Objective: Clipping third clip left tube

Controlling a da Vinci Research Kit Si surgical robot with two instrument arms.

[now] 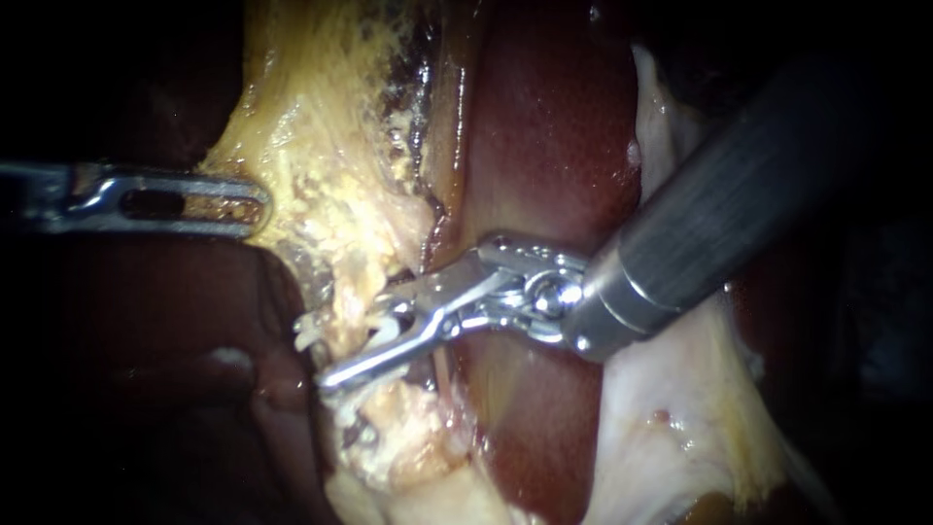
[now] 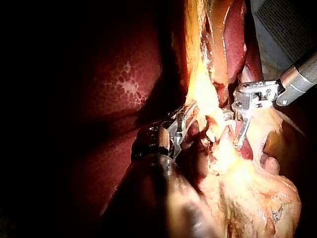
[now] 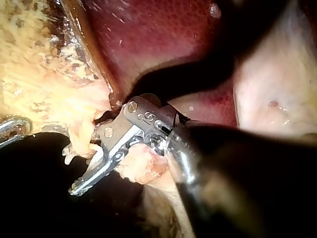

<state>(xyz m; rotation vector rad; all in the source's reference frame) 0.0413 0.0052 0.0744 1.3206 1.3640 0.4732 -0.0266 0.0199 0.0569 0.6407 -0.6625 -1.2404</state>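
Note:
The left tube [image 1: 342, 313] is a yellow-white strand that runs down the middle of the endoscope view beside the dark red liver [image 1: 554, 146]. A white clip [image 1: 307, 335] shows on its left side. My right instrument [image 1: 358, 338] comes in from the upper right. Its jaws stand open astride the tube, one above and one below, with something white between them. In the right wrist view, my right instrument [image 3: 83, 171] reaches the same strand. My left instrument [image 1: 255, 204] is shut on the yellow tissue higher up, which the left wrist view also shows [image 2: 187, 118].
Pale gallbladder tissue [image 1: 661, 428] lies under and to the right of the right instrument's shaft [image 1: 729, 204]. Ragged, dark-edged yellow tissue [image 1: 408, 126] runs up above the jaws. Dark liver [image 1: 194, 369] fills the lower left.

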